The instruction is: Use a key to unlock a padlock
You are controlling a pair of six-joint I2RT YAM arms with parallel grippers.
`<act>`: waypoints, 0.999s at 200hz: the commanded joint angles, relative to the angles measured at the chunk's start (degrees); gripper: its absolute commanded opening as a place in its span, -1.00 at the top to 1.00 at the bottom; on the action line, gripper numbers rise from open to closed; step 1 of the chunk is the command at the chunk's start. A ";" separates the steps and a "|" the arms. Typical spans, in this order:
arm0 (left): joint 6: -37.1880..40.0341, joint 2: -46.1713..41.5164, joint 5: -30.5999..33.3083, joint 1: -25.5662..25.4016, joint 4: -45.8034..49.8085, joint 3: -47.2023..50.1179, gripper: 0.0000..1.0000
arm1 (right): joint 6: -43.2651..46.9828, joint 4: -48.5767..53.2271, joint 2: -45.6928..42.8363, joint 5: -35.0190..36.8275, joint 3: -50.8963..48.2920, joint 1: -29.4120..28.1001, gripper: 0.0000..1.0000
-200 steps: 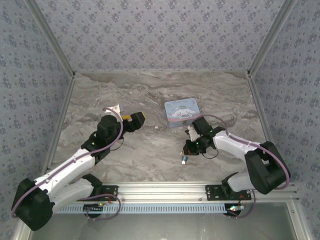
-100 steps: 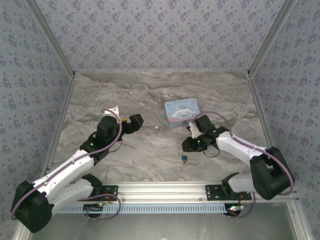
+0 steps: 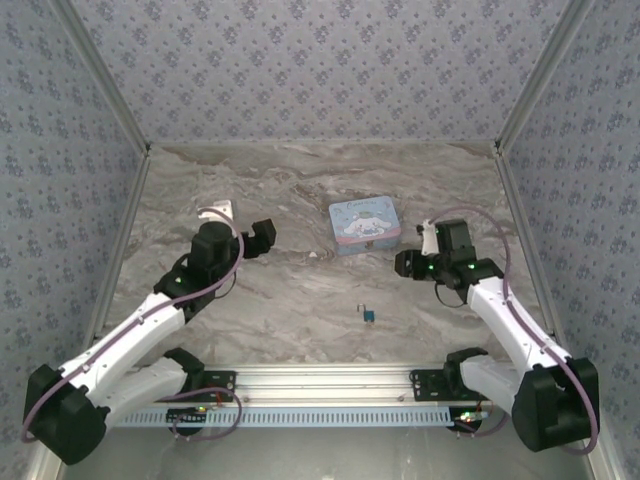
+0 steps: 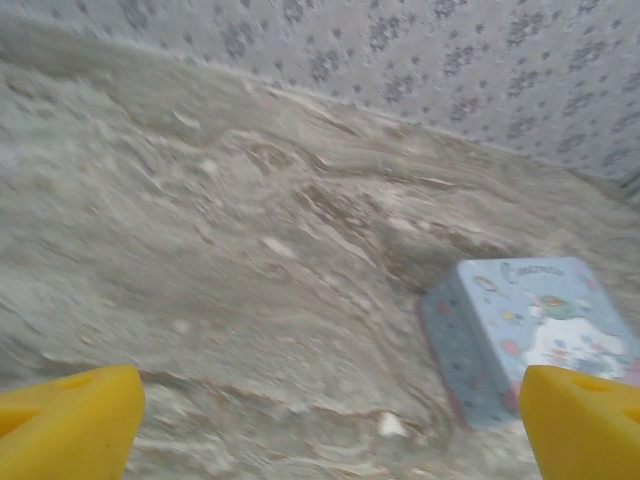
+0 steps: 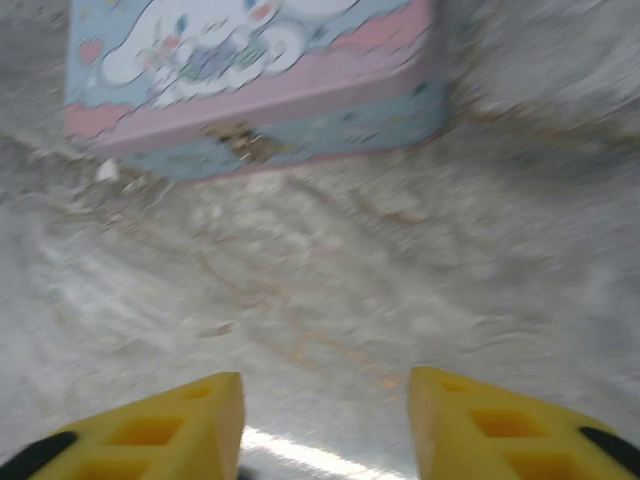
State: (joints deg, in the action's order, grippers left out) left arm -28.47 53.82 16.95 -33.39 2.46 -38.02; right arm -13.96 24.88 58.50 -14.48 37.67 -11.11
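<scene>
- The right gripper [image 3: 405,264] is open: in its wrist view the two yellow fingertips [image 5: 160,425] stand apart with nothing but bare table between them, so it grasps nothing.
- It hovers just off the near right corner of the pale blue cartoon tin [image 3: 365,224], its fingers pointing left towards that box.
- The right wrist view shows the tin [image 5: 250,70] from its near side, with a small brassy clasp [image 5: 245,140] on the front wall, though the picture is blurred.
- The left gripper [image 3: 262,235] is released too. Its yellow fingertips [image 4: 70,425] sit at opposite edges of the left wrist view, spread wide and empty.
- It is held left of the tin [image 4: 530,335], well apart from it.
- The padlock [image 3: 369,316] lies on the marbled table [image 3: 300,290], nearer the arm bases than the tin, between the two arms and well apart from both grippers.
- A tiny dark hook, the opened shackle, sits at the padlock's upper left.
</scene>
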 commanded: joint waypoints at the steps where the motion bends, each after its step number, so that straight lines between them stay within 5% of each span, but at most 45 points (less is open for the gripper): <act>1: 12.37 0.48 6.47 0.43 1.11 -1.29 -0.93 | 1.42 -1.44 -2.34 7.66 0.82 3.05 -0.18; 29: 19.80 0.02 8.95 0.77 -2.04 0.35 -0.95 | 0.36 -5.51 -5.18 10.57 -1.41 7.89 -0.43; 60: 25.39 0.21 10.47 1.64 -2.96 1.65 -0.97 | 0.42 -12.82 -7.64 13.20 -5.37 11.96 -0.99; 114: 26.76 0.41 12.03 4.04 -4.57 5.06 -0.99 | 6.27 -35.94 -7.17 21.26 -17.82 15.69 -1.00; 200: 24.80 -4.22 11.29 6.80 -8.92 11.07 -0.99 | 2.72 -45.40 -0.72 21.48 -19.72 15.96 -1.00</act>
State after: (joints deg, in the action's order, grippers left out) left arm -3.49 50.78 28.12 -27.64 -4.08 -27.73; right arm -10.04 -14.39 55.00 5.82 18.87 4.62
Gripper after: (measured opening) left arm 0.994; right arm 0.999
